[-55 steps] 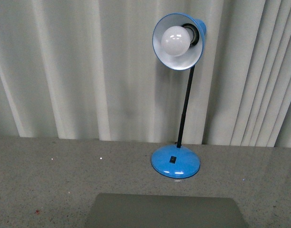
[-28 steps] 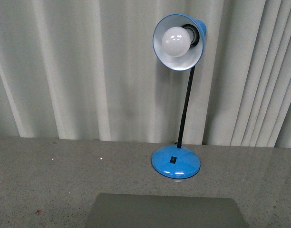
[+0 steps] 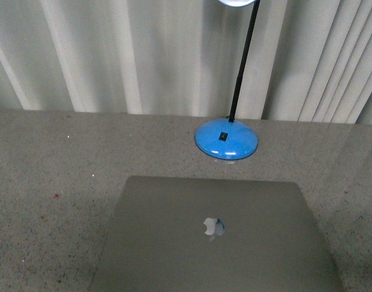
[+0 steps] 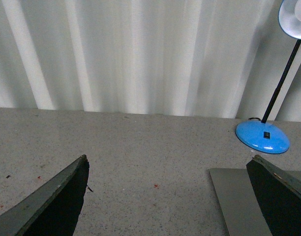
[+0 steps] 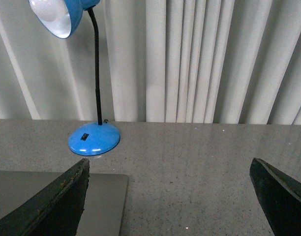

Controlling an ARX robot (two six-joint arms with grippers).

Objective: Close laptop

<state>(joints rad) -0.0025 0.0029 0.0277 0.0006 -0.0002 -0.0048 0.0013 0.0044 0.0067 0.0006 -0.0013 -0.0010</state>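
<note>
The laptop (image 3: 192, 243) lies flat on the grey speckled table (image 3: 52, 170), its grey lid down and the apple logo facing up. No keys or screen show. Neither arm appears in the front view. My left gripper (image 4: 168, 160) is open above bare table, and a corner of the laptop (image 4: 234, 196) lies by one of its dark fingers (image 4: 281, 196). The right gripper (image 5: 169, 162) is open too, with the laptop's corner (image 5: 104, 196) beside one of its fingers (image 5: 52, 201). Nothing is between either pair of fingers.
A blue desk lamp stands just behind the laptop; its round base (image 3: 226, 139) rests on the table and its black stem (image 3: 244, 61) rises out of the picture. A pale pleated curtain (image 3: 113, 55) closes off the back of the table.
The front view has tilted downward: the lamp's head has left the top of the picture and the laptop's closed lid with its logo shows much more fully.
</note>
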